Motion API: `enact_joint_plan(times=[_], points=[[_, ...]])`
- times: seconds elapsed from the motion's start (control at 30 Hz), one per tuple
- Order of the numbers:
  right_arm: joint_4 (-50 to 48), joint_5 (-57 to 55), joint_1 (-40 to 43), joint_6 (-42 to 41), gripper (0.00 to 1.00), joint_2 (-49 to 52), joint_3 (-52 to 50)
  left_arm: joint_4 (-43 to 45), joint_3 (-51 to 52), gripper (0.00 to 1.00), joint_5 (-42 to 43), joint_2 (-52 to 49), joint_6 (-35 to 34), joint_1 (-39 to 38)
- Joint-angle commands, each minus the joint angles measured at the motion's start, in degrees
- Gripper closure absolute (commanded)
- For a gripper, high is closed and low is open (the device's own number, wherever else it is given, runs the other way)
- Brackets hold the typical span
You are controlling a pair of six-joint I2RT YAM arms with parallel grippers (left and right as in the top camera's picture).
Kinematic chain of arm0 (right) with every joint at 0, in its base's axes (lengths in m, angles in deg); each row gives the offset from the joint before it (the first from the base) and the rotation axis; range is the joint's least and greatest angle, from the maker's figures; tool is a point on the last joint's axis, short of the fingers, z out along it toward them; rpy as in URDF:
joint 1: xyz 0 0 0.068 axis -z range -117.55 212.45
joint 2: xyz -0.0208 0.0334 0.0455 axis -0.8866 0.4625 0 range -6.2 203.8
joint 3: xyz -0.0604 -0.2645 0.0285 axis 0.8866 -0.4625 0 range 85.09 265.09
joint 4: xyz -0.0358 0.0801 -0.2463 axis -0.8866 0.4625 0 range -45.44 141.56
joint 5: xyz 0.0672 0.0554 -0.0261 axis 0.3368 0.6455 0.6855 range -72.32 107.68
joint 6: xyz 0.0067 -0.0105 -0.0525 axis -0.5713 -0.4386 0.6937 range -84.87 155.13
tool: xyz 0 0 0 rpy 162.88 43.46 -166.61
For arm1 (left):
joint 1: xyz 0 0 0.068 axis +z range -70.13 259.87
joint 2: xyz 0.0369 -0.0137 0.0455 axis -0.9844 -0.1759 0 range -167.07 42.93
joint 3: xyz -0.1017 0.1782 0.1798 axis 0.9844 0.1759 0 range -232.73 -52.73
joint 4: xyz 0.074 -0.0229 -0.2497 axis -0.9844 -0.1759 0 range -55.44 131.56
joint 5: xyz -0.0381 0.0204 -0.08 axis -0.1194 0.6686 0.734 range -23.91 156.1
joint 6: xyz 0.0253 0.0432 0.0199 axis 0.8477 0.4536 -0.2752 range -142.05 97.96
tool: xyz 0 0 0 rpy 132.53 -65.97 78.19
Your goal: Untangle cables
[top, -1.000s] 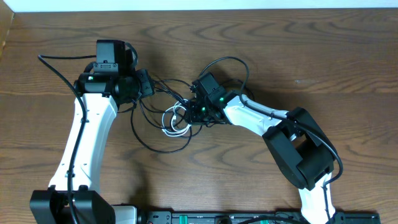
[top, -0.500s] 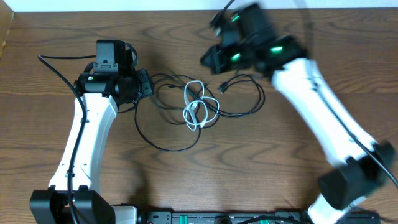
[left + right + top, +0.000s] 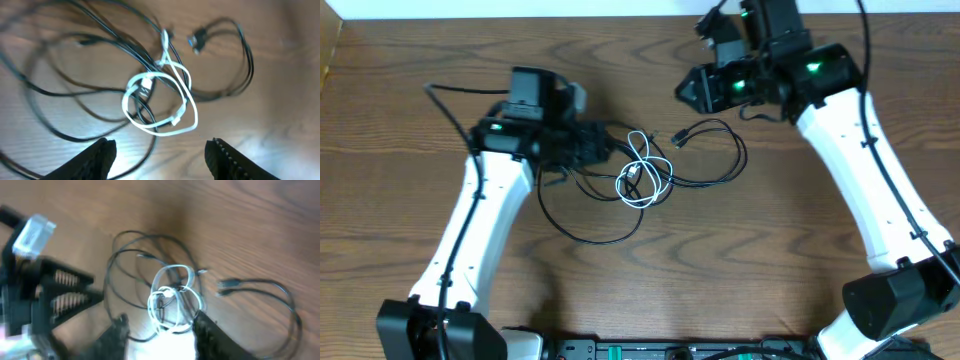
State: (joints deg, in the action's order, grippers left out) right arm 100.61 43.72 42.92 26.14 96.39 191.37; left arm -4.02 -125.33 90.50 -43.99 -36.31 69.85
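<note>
Two kinds of cable lie tangled in the middle of the bench. The white cable is coiled in loops, its long axis running near to far, and the black cables thread through it and spread left and right. The left pincer, wide and empty, sits just left of the coil and is clearly nearer. The right pincer, only partly open and empty, hangs well apart at the far right.

The dark brown wood-grain counter filled nearly the whole scene, its wavy grain running lengthwise. A narrow white strip ran along its far edge, and a black rail bordered the near edge. Soft light left a pale glare on the wood in both wrist views.
</note>
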Motion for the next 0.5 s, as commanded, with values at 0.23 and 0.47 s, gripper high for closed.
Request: enact_joint_plan(times=[0.23,0.47], points=[[4.3,0.0,12.5,1.4,0.28,-0.3,-0.1,1.7,3.1,0.28,3.3,-5.9,15.9,-8.5],[4.4,0.0,12.7,1.4,0.26,-0.2,-0.1,11.7,4.0,0.29,3.4,-14.8,14.2,-12.6]])
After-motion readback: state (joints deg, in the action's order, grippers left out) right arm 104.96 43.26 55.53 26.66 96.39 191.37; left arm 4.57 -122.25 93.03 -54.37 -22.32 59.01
